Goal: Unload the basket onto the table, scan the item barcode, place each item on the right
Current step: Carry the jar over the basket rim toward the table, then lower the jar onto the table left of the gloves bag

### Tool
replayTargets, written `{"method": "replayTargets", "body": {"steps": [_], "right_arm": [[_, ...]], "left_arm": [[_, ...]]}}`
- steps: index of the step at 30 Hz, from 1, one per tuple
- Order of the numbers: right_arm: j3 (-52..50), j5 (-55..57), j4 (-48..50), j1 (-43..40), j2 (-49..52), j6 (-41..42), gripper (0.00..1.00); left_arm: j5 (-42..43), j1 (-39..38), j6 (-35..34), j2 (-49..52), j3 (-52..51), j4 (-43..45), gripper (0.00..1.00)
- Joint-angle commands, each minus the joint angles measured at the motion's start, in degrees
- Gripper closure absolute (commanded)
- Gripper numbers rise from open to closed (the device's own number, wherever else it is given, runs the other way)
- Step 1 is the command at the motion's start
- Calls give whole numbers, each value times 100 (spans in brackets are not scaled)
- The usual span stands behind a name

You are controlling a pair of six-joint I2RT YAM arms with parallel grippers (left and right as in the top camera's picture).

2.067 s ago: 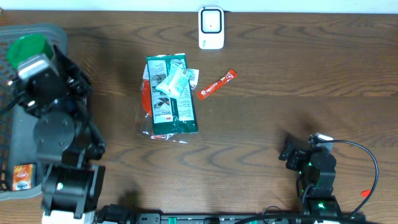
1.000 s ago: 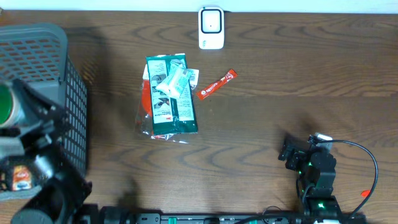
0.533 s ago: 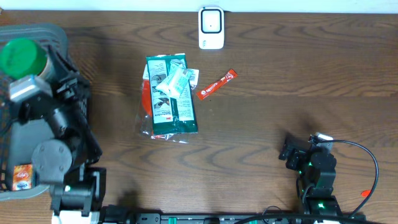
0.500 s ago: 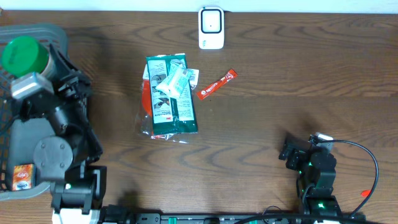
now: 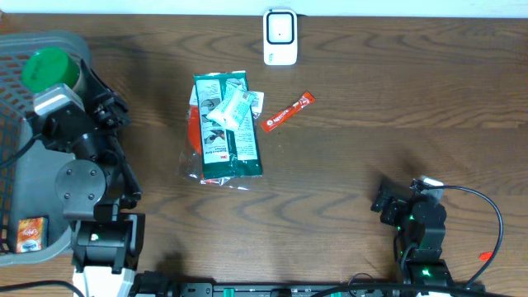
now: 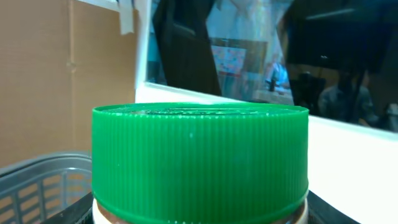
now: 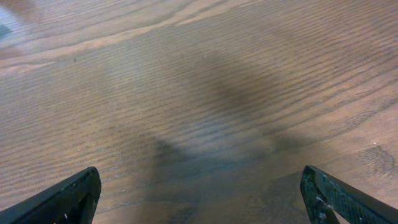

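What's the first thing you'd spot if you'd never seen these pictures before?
The bright green lid of a jar fills the left wrist view; from overhead, the left gripper holds it up over the grey basket at the table's left edge. Next the eye lands on the pile of green and white packets in the middle of the table, with a red sachet beside it and a white scanner at the far edge.

Jar [image 5: 51, 68] with a ribbed bright-green lid [image 6: 200, 162], lid uppermost, held off the table over its far left corner, only a pale sliver of body showing beneath. White barcode scanner [image 5: 280, 37], dark window on its face, at mid far edge, well apart from the jar.
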Motion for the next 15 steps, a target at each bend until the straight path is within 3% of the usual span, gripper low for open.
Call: {"method": "replayTargets", "body": {"steps": [1, 15], "right_arm": [[-9, 103, 17, 13, -7, 70, 1], [-9, 166, 11, 13, -7, 48, 1]], "left_arm": [[400, 22, -11, -61, -245, 52, 87], [402, 22, -201, -157, -1526, 446, 87]]}}
